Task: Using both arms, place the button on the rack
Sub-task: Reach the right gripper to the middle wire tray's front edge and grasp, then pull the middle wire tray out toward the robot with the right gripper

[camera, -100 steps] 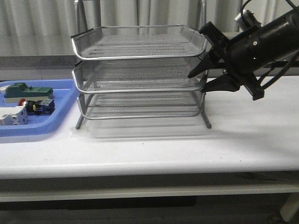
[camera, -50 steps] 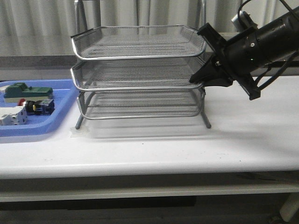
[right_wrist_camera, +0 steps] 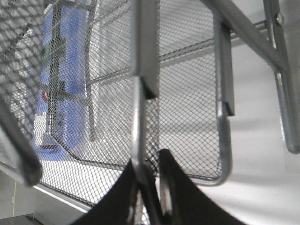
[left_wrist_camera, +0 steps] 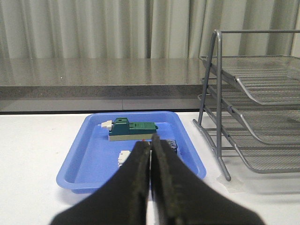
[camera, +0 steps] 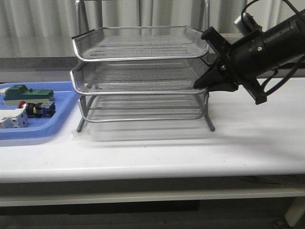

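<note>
Left gripper (left_wrist_camera: 151, 187) hides most of the button (left_wrist_camera: 171, 144).

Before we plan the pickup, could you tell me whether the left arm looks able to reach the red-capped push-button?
Probably yes: the red-capped push-button lies uncovered in the blue plastic tray, just beyond the shut left gripper, nothing between.

A lab test bench: plain white table (camera: 157, 152) against grey curtains (left_wrist_camera: 93, 28).
</note>
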Robot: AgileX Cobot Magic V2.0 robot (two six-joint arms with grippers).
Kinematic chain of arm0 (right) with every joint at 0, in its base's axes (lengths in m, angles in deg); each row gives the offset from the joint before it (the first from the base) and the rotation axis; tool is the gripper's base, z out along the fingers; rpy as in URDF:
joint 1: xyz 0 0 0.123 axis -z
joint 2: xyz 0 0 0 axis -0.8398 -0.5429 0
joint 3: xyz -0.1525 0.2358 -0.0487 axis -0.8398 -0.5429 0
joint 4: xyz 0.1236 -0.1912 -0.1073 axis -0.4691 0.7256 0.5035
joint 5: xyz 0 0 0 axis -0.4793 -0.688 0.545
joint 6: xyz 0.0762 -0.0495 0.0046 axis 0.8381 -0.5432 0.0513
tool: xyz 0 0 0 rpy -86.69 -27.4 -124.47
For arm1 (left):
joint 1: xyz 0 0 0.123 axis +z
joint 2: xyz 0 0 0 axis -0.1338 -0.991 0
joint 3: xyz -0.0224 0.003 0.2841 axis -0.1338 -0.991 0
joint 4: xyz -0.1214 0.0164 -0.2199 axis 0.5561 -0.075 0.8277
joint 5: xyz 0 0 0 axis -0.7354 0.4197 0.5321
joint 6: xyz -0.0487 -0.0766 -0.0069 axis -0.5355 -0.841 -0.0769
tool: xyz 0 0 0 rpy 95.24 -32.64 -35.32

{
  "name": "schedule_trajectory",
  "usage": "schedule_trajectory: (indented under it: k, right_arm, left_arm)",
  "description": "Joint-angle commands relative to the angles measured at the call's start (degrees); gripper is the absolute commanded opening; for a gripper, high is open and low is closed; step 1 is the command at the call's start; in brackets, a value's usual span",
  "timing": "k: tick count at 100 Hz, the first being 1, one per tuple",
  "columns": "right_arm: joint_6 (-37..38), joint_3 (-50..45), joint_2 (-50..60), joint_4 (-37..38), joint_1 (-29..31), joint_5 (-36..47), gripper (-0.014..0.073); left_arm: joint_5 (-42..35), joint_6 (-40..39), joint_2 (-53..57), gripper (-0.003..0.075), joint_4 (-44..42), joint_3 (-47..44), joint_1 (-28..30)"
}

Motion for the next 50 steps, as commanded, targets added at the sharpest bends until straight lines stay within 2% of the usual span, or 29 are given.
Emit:
schedule_trajectory:
  k: [1, 50]
  right_arm:
    - [1.0, -0.9, 2.6, -0.4, 0.2, -4.6, -0.0058]
    - [-0.9, -14.5, 11.5, 2.4, 0.2, -2.6, -0.0058]
  left_arm:
    - [-4.4, -0.6, 1.9, 0.0004, 0.4, -2.7, 0.0]
    - [-4.4, -0.6, 1.9, 0.0004, 0.4, -2.7, 0.0]
